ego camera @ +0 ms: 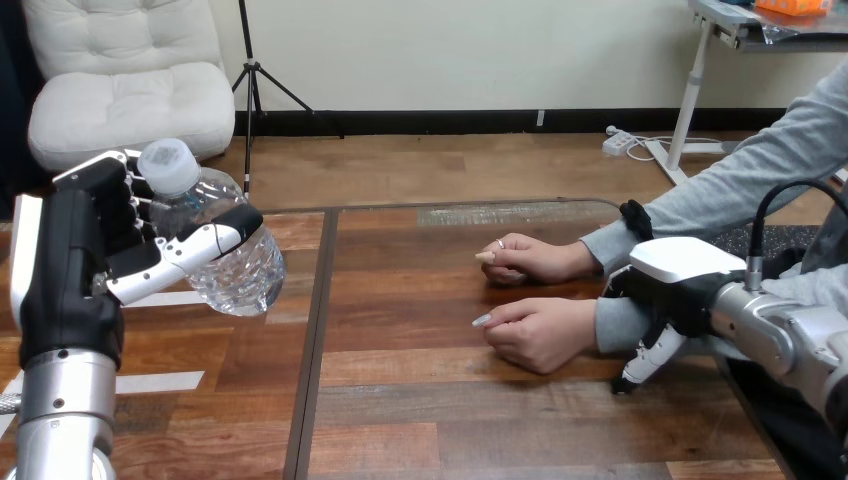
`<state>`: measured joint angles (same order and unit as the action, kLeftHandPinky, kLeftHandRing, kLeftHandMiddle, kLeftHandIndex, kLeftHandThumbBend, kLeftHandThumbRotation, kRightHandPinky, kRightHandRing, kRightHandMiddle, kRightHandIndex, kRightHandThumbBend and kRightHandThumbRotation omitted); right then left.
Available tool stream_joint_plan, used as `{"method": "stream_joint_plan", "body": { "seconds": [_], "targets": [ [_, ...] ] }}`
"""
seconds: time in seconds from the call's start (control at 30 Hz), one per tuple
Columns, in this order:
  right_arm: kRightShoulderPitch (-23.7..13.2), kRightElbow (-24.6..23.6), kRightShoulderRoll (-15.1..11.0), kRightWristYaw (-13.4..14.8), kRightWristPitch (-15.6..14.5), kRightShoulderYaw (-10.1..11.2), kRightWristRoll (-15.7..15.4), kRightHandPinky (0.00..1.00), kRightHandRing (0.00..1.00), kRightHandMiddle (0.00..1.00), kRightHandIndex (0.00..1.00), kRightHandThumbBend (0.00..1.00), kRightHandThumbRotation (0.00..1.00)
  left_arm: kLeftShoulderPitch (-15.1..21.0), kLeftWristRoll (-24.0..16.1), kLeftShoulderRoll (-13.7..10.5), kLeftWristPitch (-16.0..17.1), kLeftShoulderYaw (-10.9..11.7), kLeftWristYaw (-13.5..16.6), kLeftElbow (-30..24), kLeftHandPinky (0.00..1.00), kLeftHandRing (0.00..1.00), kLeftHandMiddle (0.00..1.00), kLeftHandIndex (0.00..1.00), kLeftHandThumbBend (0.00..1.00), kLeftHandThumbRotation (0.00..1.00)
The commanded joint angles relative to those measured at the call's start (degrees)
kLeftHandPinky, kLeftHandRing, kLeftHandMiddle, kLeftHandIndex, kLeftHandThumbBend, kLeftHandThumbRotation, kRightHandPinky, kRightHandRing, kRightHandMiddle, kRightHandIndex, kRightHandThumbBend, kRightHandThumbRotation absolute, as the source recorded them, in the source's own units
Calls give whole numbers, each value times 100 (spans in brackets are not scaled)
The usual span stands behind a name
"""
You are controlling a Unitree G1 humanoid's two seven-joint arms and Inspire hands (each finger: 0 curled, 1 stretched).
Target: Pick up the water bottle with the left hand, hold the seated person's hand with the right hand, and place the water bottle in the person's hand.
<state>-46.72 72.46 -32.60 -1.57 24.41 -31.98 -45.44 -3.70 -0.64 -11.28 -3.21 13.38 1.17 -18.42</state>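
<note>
My left robot hand [78,250] is gripping the water bottle [238,272], holding it above the table's [450,420] left side. My right robot hand [676,288] is resting against the sleeve behind the person's nearer hand [540,332], its fingers [646,362] hanging loose and clasping nothing.

On my remote feed, a wooden table [520,400] of dark planks, marked with white tape strips [160,382], fills the foreground. Beyond it, wood flooring [450,165] runs to a pale wall [450,50] edged by a black baseboard [450,121]. A white cushioned chair [120,80] sits far left beside a black tripod [252,90] (just its legs and lower pole in view). A white-legged desk [692,90] stands far right, with a power strip [620,143] on the floor near its foot.
</note>
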Motion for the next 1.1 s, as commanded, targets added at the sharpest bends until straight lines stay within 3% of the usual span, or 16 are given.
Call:
{"method": "stream_joint_plan", "body": {
  "seconds": [0.0,0.4,0.63,1.07],
  "targets": [
    [-265,7,214,263,-63,-81,-43,56,70,73,73,100,30,268,-11,-68,259,54,9,-242,29,34,39,40,72,0],
    [-252,19,297,523,-122,-144,-88,54,66,69,68,95,20,272,62,-14,147,59,25,-322,29,34,39,40,70,0],
    [-217,14,325,855,-132,-200,-139,54,63,66,66,94,17,270,46,-24,164,62,25,-312,29,34,39,40,69,0],
    [-209,35,391,1126,-176,-172,-158,53,59,60,60,88,28,269,58,-39,255,58,-5,-227,28,34,39,40,70,0]
  ]
}}
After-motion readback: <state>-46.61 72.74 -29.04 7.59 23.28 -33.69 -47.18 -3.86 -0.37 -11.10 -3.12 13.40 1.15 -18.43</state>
